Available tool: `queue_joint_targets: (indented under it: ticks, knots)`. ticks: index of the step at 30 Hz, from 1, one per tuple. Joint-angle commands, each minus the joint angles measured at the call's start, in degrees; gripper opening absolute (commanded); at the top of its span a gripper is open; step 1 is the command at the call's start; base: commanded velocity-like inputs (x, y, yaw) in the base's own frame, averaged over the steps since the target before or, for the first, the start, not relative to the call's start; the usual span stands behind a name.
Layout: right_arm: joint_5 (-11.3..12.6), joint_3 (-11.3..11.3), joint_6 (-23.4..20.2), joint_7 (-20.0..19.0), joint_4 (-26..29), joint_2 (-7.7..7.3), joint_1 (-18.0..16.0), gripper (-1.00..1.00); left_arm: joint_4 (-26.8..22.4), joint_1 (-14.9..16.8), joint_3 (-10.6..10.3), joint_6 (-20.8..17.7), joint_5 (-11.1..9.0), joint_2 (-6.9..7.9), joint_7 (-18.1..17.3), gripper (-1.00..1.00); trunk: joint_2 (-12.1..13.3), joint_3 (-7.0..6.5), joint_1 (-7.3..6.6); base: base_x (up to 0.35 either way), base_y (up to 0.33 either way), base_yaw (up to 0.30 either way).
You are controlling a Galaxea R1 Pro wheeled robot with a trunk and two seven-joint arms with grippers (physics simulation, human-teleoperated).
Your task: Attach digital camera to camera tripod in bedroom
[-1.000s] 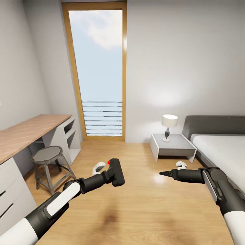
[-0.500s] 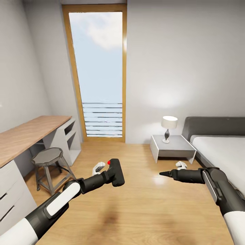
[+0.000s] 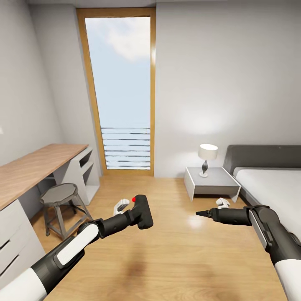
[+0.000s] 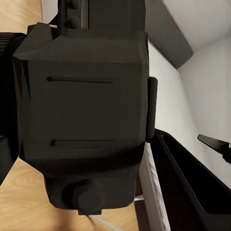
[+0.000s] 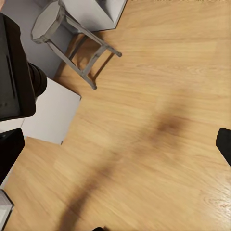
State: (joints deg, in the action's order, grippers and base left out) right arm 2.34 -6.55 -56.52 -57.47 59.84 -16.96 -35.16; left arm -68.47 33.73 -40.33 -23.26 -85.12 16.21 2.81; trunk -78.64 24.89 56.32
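Now the robot stands in the bedroom (image 3: pixel 217 83), a room with grey walls and a light wood floor (image 3: pixel 175 251). The left gripper (image 3: pixel 137 214) holds the digital camera (image 3: pixel 143 211) in the air above the floor, about in the middle of the head view. The camera is a small black box with a little red button (image 3: pixel 134 199) on its top corner. In the left wrist view the camera body (image 4: pixel 84 115) is very close and dark, with two thin grooves on its flat face and a round knob at one end; the jaws are closed on it from both sides. In the right wrist view the camera (image 5: pixel 17 72) shows at the edge, with its short round lens pointing toward the floor side. The right gripper (image 3: pixel 202 213) is stretched forward over the floor, well apart from the camera; its jaws are wide open and hold nothing. Behind the arms there is a tall window (image 3: pixel 121 92) with a wood frame, a wooden desk (image 3: pixel 37 165) with a grey stool (image 3: pixel 60 196) beside it, and a nightstand (image 3: pixel 211 182) with a lamp (image 3: pixel 207 159) next to the bed (image 3: pixel 271 184).
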Motion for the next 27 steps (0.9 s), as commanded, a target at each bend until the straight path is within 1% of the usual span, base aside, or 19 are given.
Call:
queue_joint_targets:
  ticks: [1, 27]
  knots:
    - [0.2, 0.0, -0.4, 0.0, 0.0, 0.00, 0.0, 1.00, -0.1, 0.1, -0.1, 0.0, -0.5, 0.05, 0.3, -1.00, 0.4, -0.12, -0.23, 0.000, 0.000, 0.000]
    - [0.3, 0.0, -0.4, 0.0, 0.0, 0.00, 0.0, 1.00, 0.0, 0.0, -0.1, -0.1, -0.5, 0.05, 0.3, -1.00, 10.8, -4.79, -5.94, 0.000, 0.000, 0.000]
